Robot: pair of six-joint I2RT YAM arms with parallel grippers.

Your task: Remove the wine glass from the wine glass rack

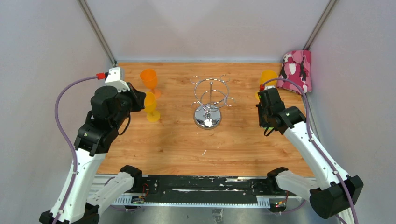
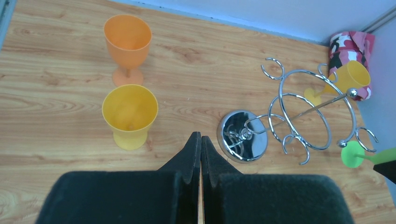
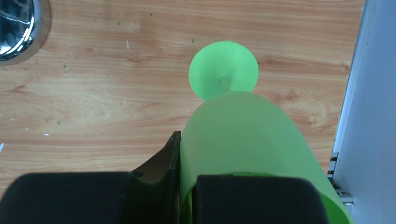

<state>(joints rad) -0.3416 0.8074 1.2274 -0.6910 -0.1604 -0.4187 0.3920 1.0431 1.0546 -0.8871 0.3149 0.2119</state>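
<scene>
The green wine glass (image 3: 243, 144) is found off the wine glass rack (image 2: 289, 112). It is grasped by the right gripper (image 3: 180, 144), whose jaws are clenched narrowly on the wall of the bowl near its rim; one finger is seen against the outside of the bowl and the other is hidden. The glass is carried roughly upright above the tabletop (image 1: 177, 140), with its round foot (image 3: 223, 77) turned away from the wrist and down toward the tabletop. In the left wrist view the foot is seen near the rack's curled arms but apart from them. No glass is seen on any arm, and the rack stands upright in the middle of the tabletop. The left gripper (image 2: 201, 140) is clenched on nothing, its fingers pressed together. It is held at the left near the yellow glass (image 2: 130, 114) and the orange glass (image 2: 127, 42), which stand upright just beside each other, and is judged to be parked out of the way. Another yellow glass (image 2: 348, 77) is seen at the far right beside a pink patterned cloth (image 2: 352, 44). The removal is judged done. Setting the glass down would require it to be lowered, and so thin a hold on the bowl may let it swing.
</scene>
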